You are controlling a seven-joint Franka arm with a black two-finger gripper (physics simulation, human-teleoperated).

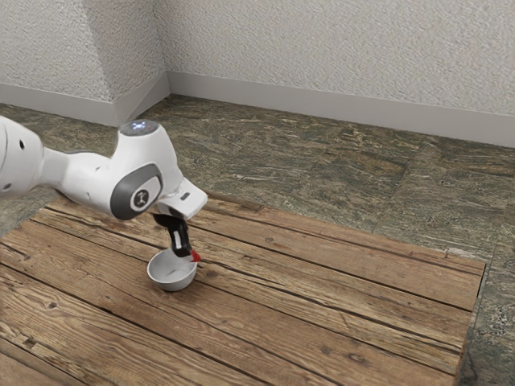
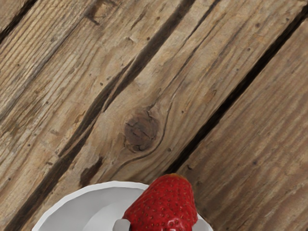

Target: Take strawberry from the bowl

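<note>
In the exterior view, a white arm (image 1: 76, 173) is seen entering from the left edge, its hand lowered toward a small bowl (image 1: 172, 281) left of centre in the lower half of the frame. The bowl, white and upright, is rested on a table (image 1: 322, 322) of rough brown planks. The jaws of the black gripper (image 1: 184, 254) are closed on the strawberry (image 1: 195, 256), which is held at the fingertips by the upper right part of the bowl's rim; whether that rim is touched by it cannot be told.

In the wrist view, the strawberry is seen large at the lower edge, right of centre, with a grey fingertip (image 2: 121, 225) pressed against its left side. Part of the bowl is shown behind it at the lower edge. A dark, cracked knot (image 2: 141, 130) is set in the wood near the middle of the frame.

On the arm's round grey joint cover, left of centre in the exterior view, a pale emblem (image 1: 142, 199) is carried, too small to be read. Bluish lit marks (image 1: 139, 125) are shown on the dark cap above it, equally unreadable. A plain white patch (image 1: 178, 239) is borne by the gripper. The upper part of the frame is taken up by textured pale walls (image 1: 346, 48) and a mottled stone floor (image 1: 322, 161).
</note>
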